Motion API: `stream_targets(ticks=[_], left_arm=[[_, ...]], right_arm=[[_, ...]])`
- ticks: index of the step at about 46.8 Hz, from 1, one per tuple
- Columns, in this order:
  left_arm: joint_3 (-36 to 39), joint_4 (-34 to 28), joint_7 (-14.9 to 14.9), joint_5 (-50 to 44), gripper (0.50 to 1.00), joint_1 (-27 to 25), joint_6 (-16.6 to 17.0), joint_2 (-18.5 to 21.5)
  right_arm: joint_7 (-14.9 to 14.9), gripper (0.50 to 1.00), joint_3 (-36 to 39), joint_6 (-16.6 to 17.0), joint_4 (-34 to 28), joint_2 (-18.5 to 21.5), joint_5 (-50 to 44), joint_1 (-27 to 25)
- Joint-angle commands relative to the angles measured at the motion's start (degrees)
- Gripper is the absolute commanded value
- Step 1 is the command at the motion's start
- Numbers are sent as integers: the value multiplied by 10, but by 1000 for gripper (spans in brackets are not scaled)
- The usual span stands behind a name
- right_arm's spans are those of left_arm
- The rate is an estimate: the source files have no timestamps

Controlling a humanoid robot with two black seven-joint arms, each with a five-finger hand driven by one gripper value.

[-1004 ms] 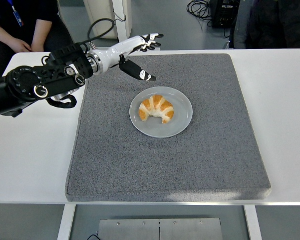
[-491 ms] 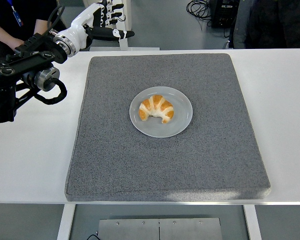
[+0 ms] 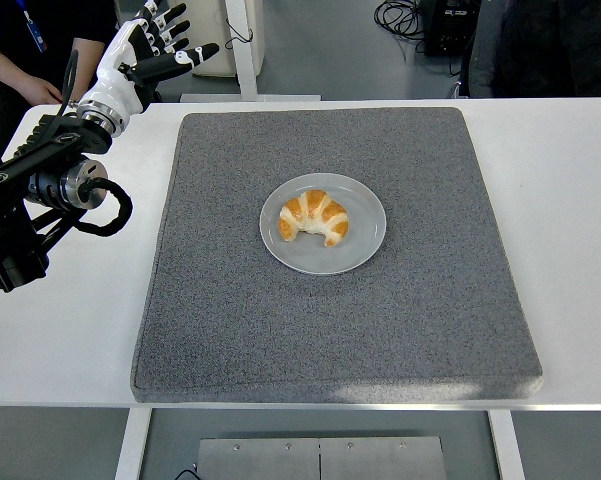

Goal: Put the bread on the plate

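A golden croissant (image 3: 314,218) lies on the round grey plate (image 3: 365,245), which rests in the middle of the grey mat (image 3: 330,320). My left hand (image 3: 152,50) is raised beyond the table's far left corner, well away from the plate, with its fingers spread and nothing in them. The black left arm (image 3: 40,190) stretches along the left side of the table. No right arm shows.
The mat sits on a white table (image 3: 570,200). A person sits at the top left, with a hand (image 3: 38,92) by the table's far edge, close to my left arm. Cables lie on the floor at the top right.
My left hand has pulled back from above the mat near the plate to the far left corner and risen, fingers staying spread. The croissant and plate have not moved.
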Motion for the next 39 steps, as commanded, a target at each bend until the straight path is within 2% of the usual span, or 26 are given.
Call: stream_targets(ticks=[1, 9, 16, 23, 39], left_arm=[[-18, 8, 0, -1, 958, 13, 0, -14], [-23, 30, 4, -4, 958, 20, 1, -43], [-56, 49, 4, -25, 957, 32, 1, -63], [-85, 49, 0, -30, 958, 51, 1, -64], [-84, 49, 0, -27, 958, 60, 1, -64]], right_arm=[[0, 1000, 0, 0, 0, 0, 0, 0], [0, 1000, 0, 0, 0, 0, 0, 0], [0, 1000, 0, 0, 0, 0, 0, 0], [0, 1000, 0, 0, 0, 0, 1, 0], [0, 1000, 0, 0, 1, 0, 0, 0]])
